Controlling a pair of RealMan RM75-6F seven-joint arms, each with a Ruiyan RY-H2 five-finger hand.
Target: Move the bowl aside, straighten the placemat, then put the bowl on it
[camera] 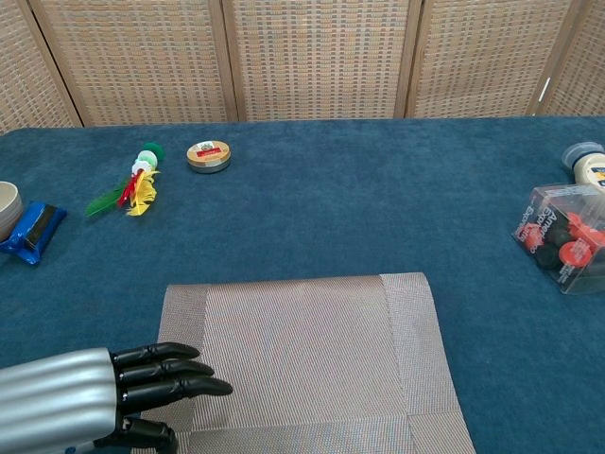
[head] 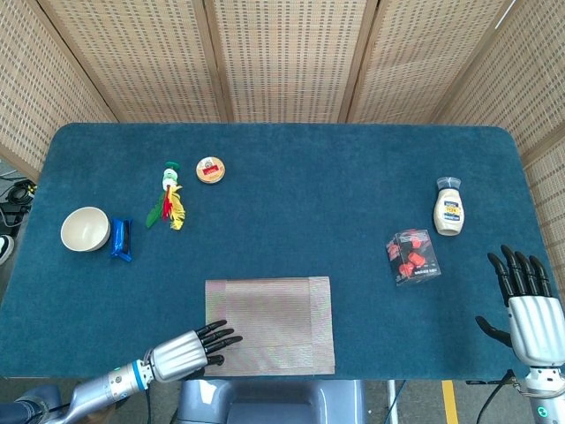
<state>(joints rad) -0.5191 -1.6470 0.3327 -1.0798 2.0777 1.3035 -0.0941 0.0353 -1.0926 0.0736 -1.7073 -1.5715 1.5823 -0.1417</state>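
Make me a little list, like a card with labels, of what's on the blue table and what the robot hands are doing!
table: blue cloth top
placemat: flat at the near edge, middle
bowl: far left, off the placemat, empty
blue packet: right beside the bowl
feather toy: back left
round tin: next to the feather toy
white bottle: right side, upright
clear box: red pieces inside, near the bottle
left robot hand: fingertips over the placemat's near left corner, holding nothing
right robot hand: open, far right, holding nothing
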